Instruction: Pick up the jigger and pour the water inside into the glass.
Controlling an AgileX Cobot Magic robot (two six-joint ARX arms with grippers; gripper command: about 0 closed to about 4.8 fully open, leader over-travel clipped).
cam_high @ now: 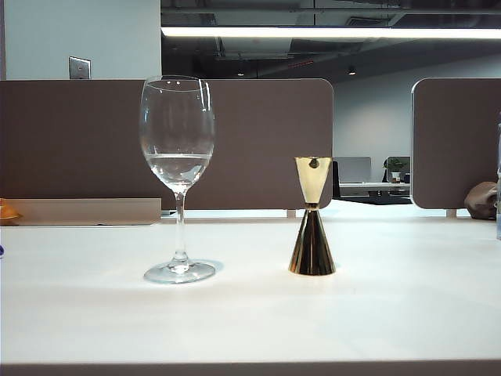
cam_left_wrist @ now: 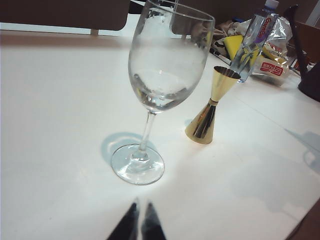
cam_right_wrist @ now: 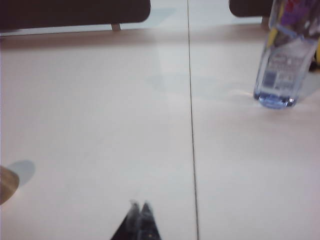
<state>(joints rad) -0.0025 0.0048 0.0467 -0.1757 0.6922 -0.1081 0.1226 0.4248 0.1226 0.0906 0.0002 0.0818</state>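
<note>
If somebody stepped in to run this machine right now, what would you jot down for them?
Left gripper: shut, empty, held back from the glass.
Right gripper: shut, empty, over bare table near a water bottle.
Neither gripper shows in the exterior view.
Jigger stands upright on the table, right of the glass, apart from it.
Water already sits in the glass bowl.
Whether the jigger still holds any cannot be seen.
Done: apparently the pour. Left: confirm the jigger is empty.

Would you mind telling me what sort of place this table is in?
Most likely an open-plan office: brown desk partition panels stand behind the white table, a computer monitor sits on a desk further back, and a long ceiling strip light runs overhead.
</note>
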